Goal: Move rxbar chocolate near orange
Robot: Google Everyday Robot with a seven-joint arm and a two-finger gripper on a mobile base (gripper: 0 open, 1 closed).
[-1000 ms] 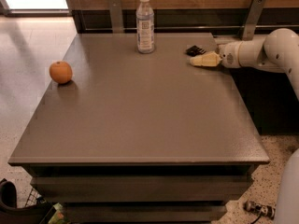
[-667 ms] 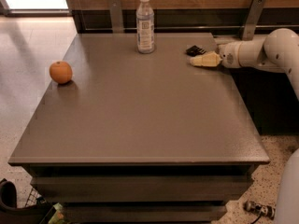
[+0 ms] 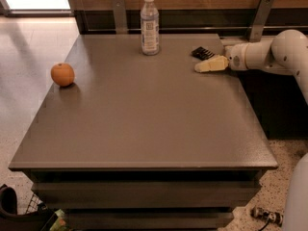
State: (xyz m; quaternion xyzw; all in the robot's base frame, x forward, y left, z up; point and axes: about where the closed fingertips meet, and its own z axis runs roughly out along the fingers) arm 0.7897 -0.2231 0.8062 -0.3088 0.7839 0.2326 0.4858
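The rxbar chocolate (image 3: 202, 53) is a small flat black bar lying on the grey table (image 3: 144, 124) at the far right, to the right of the bottle. The gripper (image 3: 202, 67) is cream-coloured and reaches in from the right on a white arm (image 3: 262, 54). It sits low over the table just in front of the bar, and whether it touches the bar cannot be told. The orange (image 3: 62, 74) rests near the table's left edge, far from the bar and the gripper.
A clear plastic water bottle (image 3: 149, 24) stands upright at the back middle of the table. A wooden wall with two metal brackets (image 3: 260, 16) runs behind the table. The floor to the left is pale tile.
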